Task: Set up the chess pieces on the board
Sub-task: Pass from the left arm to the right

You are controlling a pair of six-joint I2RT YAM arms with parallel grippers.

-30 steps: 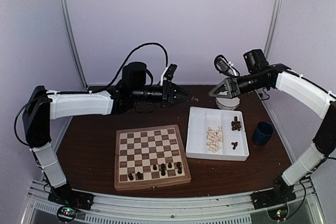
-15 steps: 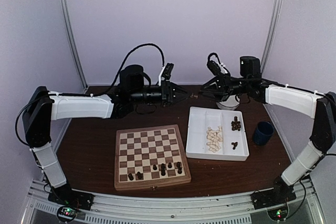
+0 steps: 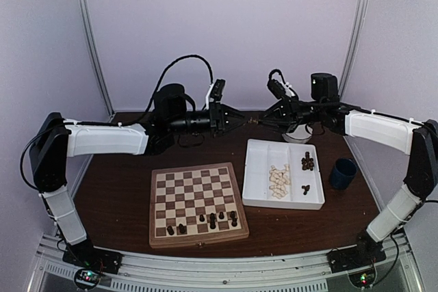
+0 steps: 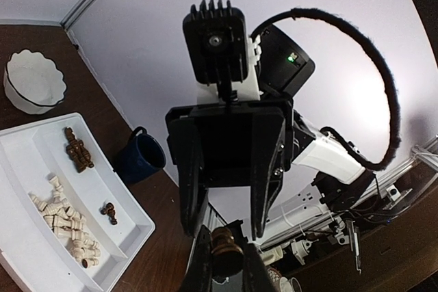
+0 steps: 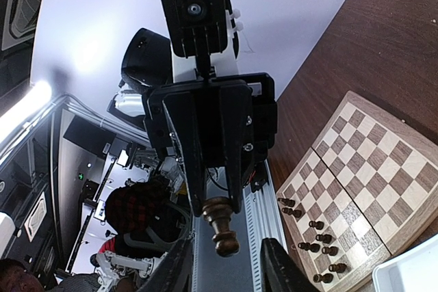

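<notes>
Midair, the left gripper pinches a dark chess piece poised between the spread fingertips of the right gripper.

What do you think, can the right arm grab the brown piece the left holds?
Probably yes: the brown piece, pinched by the left gripper, sits in mid-air between the open jaws of the right gripper, nothing blocking.

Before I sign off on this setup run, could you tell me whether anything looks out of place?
One dark chess piece is off the table: the left gripper pinches it sideways in mid-air beyond the white tray, with the open right gripper at its free end. Nothing looks spilled or damaged.
</notes>
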